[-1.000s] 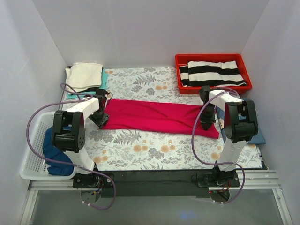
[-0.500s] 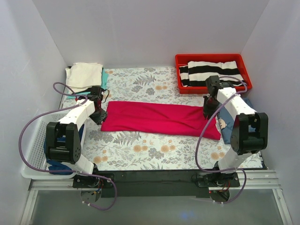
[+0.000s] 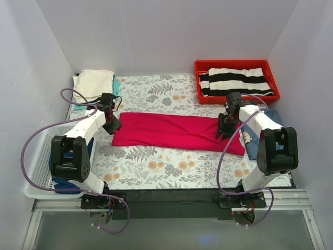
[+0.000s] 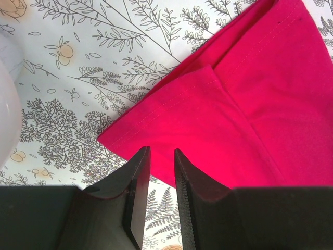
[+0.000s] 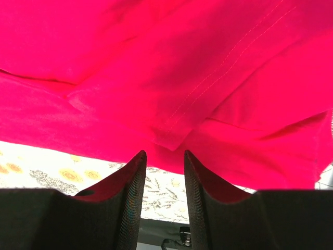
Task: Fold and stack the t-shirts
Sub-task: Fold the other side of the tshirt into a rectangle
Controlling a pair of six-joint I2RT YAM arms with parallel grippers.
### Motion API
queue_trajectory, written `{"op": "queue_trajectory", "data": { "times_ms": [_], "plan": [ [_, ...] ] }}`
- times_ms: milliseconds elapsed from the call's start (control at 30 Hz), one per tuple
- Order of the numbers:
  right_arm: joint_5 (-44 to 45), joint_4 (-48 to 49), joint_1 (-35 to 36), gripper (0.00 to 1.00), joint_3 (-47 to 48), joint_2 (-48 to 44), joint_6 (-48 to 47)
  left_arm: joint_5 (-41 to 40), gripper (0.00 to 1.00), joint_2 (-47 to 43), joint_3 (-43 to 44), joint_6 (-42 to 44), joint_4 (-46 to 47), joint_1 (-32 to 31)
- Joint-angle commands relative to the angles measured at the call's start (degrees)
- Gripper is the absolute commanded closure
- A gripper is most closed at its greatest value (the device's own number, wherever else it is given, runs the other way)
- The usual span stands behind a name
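A crimson-red t-shirt (image 3: 171,130) lies folded into a long strip across the floral mat. My left gripper (image 3: 113,126) hangs over its left end. In the left wrist view the left gripper (image 4: 161,151) is open by a narrow gap, with the red t-shirt's edge and mat between the fingers and the red t-shirt's corner (image 4: 250,104) just beyond. My right gripper (image 3: 223,130) sits over the right end. The right wrist view shows the right gripper (image 5: 164,152) open and empty, with layered red t-shirt cloth (image 5: 156,62) right ahead. A cream tee (image 3: 93,83) tops a folded stack at the back left, with a teal tee (image 3: 117,86) under it.
A red tray (image 3: 200,66) at the back right holds a black-and-white striped cloth (image 3: 237,80). A white basket (image 3: 36,172) at the left edge holds a navy-blue tee (image 3: 60,172). A blue-grey printed cloth (image 3: 257,138) lies beside the red shirt's right end. White walls enclose the table.
The right jaws have spread apart, and that gripper has shifted slightly toward the back, still over the shirt's right end. The left gripper moved slightly back along the shirt's left end.
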Motion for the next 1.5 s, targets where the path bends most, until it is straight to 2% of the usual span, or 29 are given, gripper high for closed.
{"op": "queue_trajectory", "data": {
  "times_ms": [0, 233, 633, 800, 833, 900, 1267, 1467],
  "plan": [
    [-1.5, 2.3, 0.5, 0.58, -1.6, -2.1, 0.6, 0.7, 0.76, -0.9, 1.3, 1.0, 0.5, -0.3],
    [0.0, 4.2, 0.9, 0.60, -5.0, -0.7, 2.1, 0.4, 0.76, -0.5, 0.9, 1.4, 0.7, -0.3],
    [0.7, 7.8, 1.1, 0.66, -4.6, 3.3, 3.2, 0.2, 0.76, 0.9, 2.2, 2.5, 0.6, -0.3],
    [1.3, 7.8, 1.5, 0.80, -4.3, 4.7, 3.1, -0.5, 0.76, 0.7, 2.6, 3.0, 0.2, -0.3],
    [1.4, 7.9, 1.5, 0.88, -4.1, 4.8, 3.1, -0.5, 0.76, 0.5, 2.6, 2.9, 0.3, -0.3],
    [1.7, 7.6, 1.7, 0.99, -3.9, 4.4, 3.2, -0.5, 0.76, 0.2, 2.4, 3.0, 0.3, -0.3],
    [3.8, 5.2, 4.0, 0.99, 3.4, 1.2, 2.9, -0.4, 0.76, -0.4, 2.1, 3.0, 0.5, -0.3],
    [3.9, 5.1, 4.8, 0.99, 7.9, 4.6, 1.1, -0.3, 0.76, -0.5, 2.2, 3.0, 0.6, -0.3]
  ]
}}
